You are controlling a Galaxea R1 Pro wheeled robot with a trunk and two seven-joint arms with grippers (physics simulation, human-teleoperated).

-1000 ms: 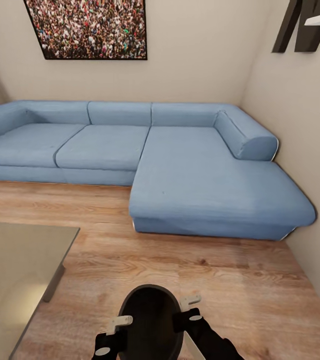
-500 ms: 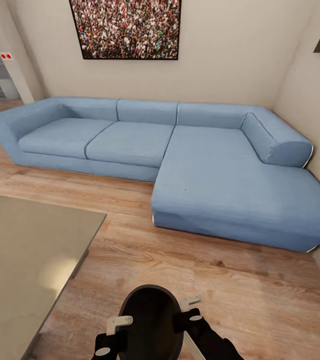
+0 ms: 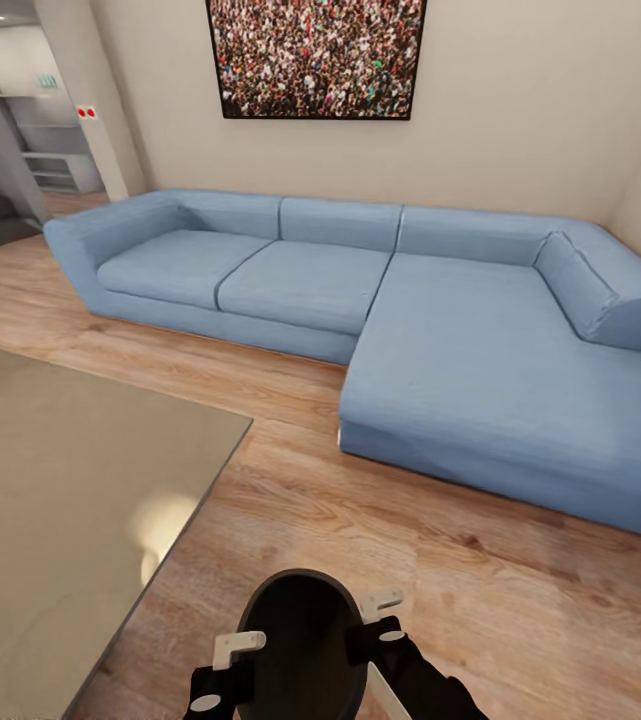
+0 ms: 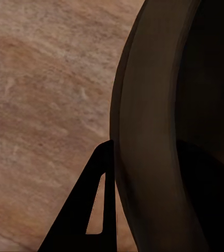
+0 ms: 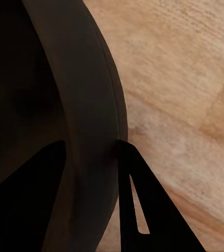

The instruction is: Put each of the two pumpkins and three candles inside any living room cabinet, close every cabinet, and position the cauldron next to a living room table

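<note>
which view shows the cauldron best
The head view: the cauldron shows most of its round mouth, held between the left gripper and right gripper, near the table. The left wrist view shows just a curved stretch of rim and wall above the floor; the right wrist view, the same.

Cauldron (image 3: pixel 300 640) is showing matte black, inside and rim. Left claw (image 3: pixel 222 672) is showing black fingers with white parts on the body; right claw (image 3: pixel 385 625) same scheme. Counter (image 3: pixel 50 500) is reading glossy grey-beige with a pale reflected glare patch. Floor (image 3: pixel 440 590) is showing warm tan wood grain in planks. Sofa (image 3: pixel 440 340) is plain light blue. Wall (image 3: pixel 530 110) is beige; picture (image 3: pixel 317 58) is showing a dense multicolour speckled crowd pattern in a dark frame.
</note>
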